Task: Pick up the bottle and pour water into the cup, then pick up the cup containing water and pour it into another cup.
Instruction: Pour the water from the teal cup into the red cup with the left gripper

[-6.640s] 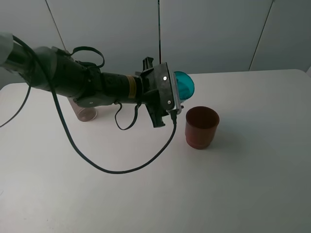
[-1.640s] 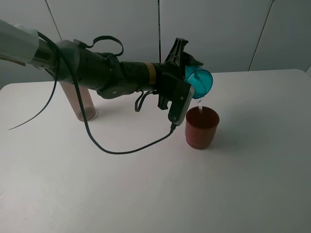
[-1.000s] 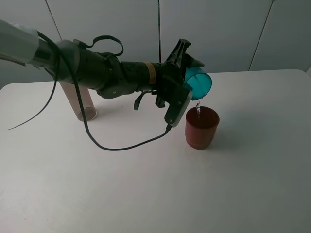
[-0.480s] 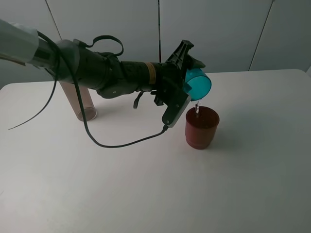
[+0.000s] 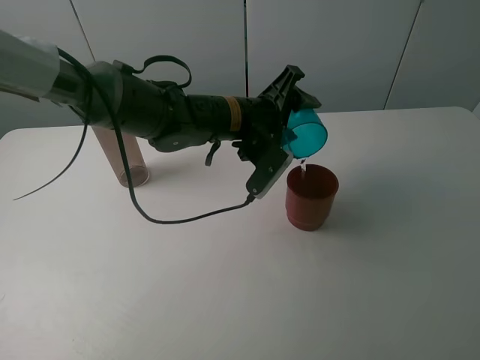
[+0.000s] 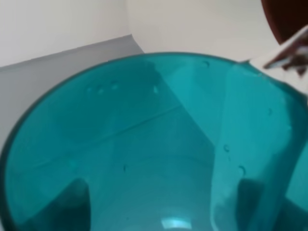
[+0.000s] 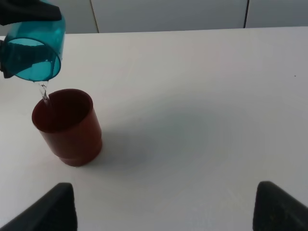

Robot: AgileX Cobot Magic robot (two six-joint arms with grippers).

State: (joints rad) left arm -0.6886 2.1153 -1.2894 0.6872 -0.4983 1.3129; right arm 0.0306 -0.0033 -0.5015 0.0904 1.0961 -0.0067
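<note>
Currently, in the exterior high view, the teal cup point(image 5: 306, 133) is pinched tilted by the left gripper point(image 5: 289, 112) above the red cup point(image 5: 310, 196); the thin stream should be kept inside the rim. In the left wrist view, translucent teal walls point(image 6: 144, 144) are seen. In the right wrist view, the right gripper point(image 7: 161, 204) is spread, idle.

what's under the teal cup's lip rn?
The red cup stands below the tilted teal cup; a thin stream of water falls into its open mouth. The water level inside can't be seen.
</note>
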